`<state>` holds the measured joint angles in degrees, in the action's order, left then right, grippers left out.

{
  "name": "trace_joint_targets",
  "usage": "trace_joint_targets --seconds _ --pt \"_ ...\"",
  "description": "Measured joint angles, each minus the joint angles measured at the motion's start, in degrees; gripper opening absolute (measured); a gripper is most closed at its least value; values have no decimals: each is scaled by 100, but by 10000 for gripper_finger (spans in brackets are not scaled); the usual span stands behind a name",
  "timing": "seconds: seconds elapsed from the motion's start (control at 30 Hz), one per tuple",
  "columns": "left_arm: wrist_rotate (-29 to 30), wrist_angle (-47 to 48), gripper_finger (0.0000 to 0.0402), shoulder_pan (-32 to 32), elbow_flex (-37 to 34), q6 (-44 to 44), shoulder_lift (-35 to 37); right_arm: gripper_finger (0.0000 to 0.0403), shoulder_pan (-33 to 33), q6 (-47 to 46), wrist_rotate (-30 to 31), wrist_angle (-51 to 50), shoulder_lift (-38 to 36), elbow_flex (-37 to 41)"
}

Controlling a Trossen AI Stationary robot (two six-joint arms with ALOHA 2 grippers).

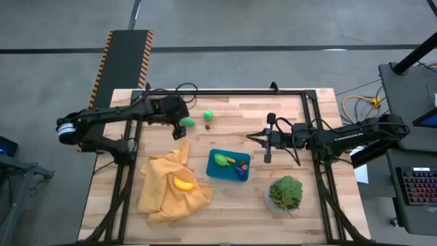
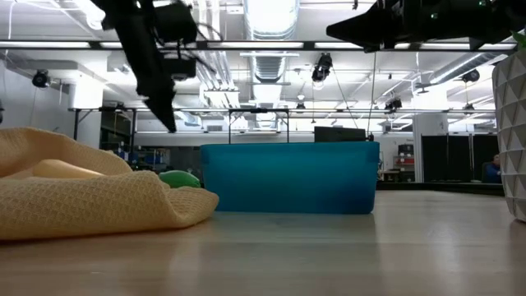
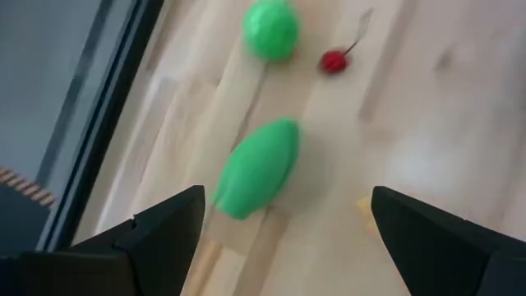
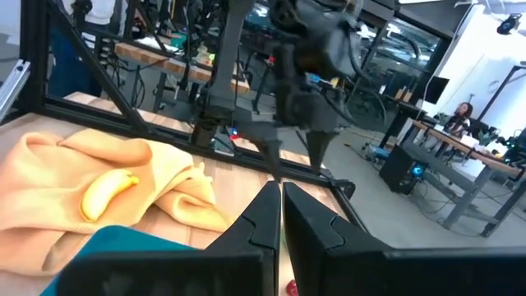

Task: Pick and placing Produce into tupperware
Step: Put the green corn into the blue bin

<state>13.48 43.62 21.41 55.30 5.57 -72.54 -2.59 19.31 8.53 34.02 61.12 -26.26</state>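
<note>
Because the oval green piece [image 3: 258,168] lies loose on the wood at about 11 o'clock from the tupperware [image 1: 229,165], I hang my left gripper [image 3: 279,226] over it with the fingers [image 3: 160,230] spread wide, one on each side, so that a straight drop would bracket it. My right gripper [image 4: 279,218] waits at about 2 o'clock from the tupperware, raised off the table, its fingers pressed together and holding nothing.

Counting the produce: three pieces lie on the bare table at the 12 o'clock side, namely the oval green one, a round green one [image 1: 208,115] and a small red one [image 1: 208,126] just beside it. One yellow-orange piece [image 1: 183,183] rests on the mustard cloth [image 1: 164,188] at 9 o'clock. Inside the tupperware I see a green piece [image 1: 220,160] and a small mixed cluster [image 1: 241,166] that I cannot separate. One tupperware, one cloth, one potted plant [image 1: 285,193] at about 4 o'clock.
</note>
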Motion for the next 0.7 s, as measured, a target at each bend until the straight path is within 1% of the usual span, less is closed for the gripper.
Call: trace_joint_targets --seconds 0.07,0.17,0.2,0.4,0.53,0.7 --pt "-215 25 333 269 -14 233 -125 9 0 0 -10 -16 0 0" --pt "-914 36 328 509 -2 712 -309 9 0 7 -11 -90 0 0" --pt "-993 34 324 527 13 880 -372 9 0 0 -9 -92 0 0" --pt "-970 11 300 527 49 1615 -798 9 0 0 5 -85 -4 0" --pt "-585 -180 297 525 49 1866 -1112 9 0 0 5 -85 -4 0" --pt "-562 -453 297 527 49 2146 -1451 9 -2 -22 35 -87 -7 0"
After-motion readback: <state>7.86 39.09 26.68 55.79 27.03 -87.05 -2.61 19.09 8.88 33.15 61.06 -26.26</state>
